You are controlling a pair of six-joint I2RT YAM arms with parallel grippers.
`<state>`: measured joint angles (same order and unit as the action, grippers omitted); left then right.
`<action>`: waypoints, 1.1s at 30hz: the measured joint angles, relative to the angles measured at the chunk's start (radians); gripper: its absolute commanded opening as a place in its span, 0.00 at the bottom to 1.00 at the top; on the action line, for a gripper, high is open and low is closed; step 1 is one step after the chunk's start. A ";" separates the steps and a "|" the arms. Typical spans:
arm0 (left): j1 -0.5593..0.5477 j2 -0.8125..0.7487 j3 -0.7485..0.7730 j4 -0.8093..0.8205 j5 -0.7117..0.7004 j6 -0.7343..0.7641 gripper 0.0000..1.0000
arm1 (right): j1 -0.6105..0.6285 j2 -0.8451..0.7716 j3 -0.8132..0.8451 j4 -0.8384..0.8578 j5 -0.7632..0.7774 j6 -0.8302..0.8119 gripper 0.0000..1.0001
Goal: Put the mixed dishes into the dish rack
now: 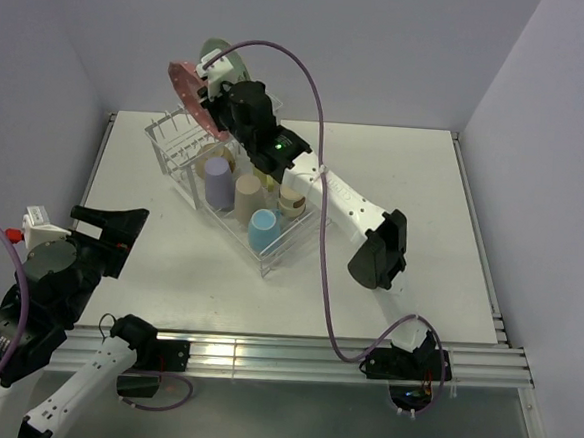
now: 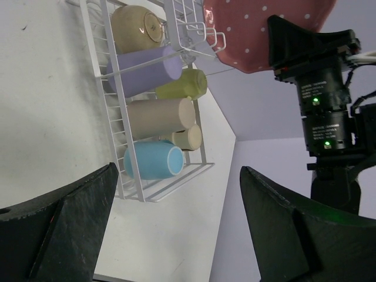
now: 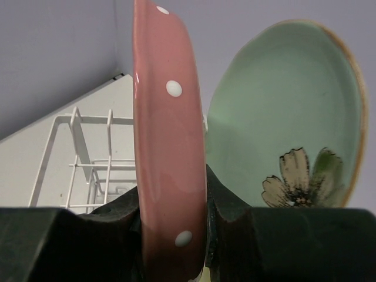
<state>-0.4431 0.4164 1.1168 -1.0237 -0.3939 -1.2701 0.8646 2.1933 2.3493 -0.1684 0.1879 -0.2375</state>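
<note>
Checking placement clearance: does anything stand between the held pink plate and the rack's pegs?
Nothing visible does. The right gripper holds the pink dotted plate above bare pegs; the mint-green plate stands close beside it, not underneath.

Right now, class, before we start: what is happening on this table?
The right gripper holds the pink plate on edge above the rack's pegs, not yet slotted in. A mint plate stands upright just behind it. Several cups already sit in the rack. The left gripper hangs open and empty, well back from the rack.
</note>
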 measured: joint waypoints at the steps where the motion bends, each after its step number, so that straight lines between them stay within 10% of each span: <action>1: 0.000 0.000 0.000 0.000 -0.001 -0.002 0.91 | 0.002 0.010 0.002 0.003 0.004 0.000 0.00; 12: 0.000 0.000 0.000 0.000 -0.001 -0.002 0.91 | 0.006 0.041 0.009 0.038 0.022 -0.006 0.01; 21: 0.000 0.000 0.000 0.000 0.001 -0.002 0.91 | 0.009 0.041 0.009 0.038 0.034 0.003 0.44; 33: 0.000 0.000 0.000 -0.014 0.004 0.001 0.89 | 0.010 0.041 0.060 0.120 0.067 0.004 0.73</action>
<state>-0.4431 0.4168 1.1164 -1.0378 -0.3897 -1.2694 0.8745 2.2345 2.4088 -0.0483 0.2550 -0.2333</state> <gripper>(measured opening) 0.892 0.695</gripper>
